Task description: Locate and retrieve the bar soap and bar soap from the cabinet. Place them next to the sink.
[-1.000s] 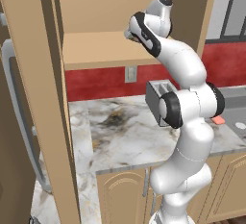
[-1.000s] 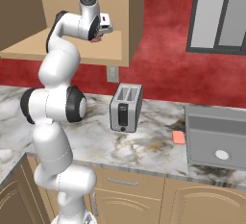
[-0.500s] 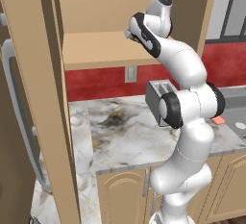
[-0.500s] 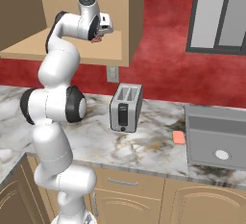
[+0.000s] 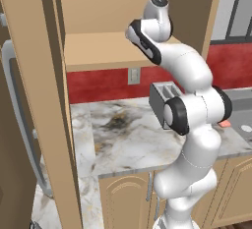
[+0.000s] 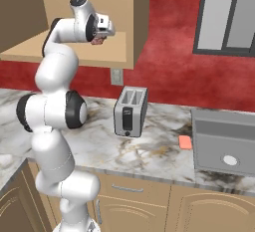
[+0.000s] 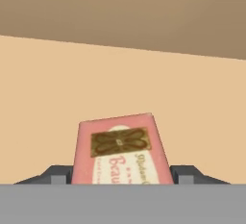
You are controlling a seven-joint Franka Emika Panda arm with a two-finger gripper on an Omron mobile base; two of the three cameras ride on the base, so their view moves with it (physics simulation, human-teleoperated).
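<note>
This is a kitchen: a marble counter (image 6: 149, 149) carries a toaster (image 6: 130, 111) and a sink (image 6: 224, 141), with cupboards (image 6: 134, 206) below, a wall cabinet (image 5: 98, 51) above and a red wall (image 6: 169, 52) behind.

The cabinet (image 5: 113, 12) shelf (image 5: 98, 51) lies bare around the arm, its side wall (image 5: 189, 7) close beside the wrist. Below, the toaster (image 6: 130, 110) stands on the tabletop (image 6: 149, 151); open marble lies between it, the pink bar soap (image 6: 185, 142) and the sink (image 6: 224, 141). The fingers (image 7: 185, 174) seem to flank a boxed soap (image 7: 120, 148).
</note>
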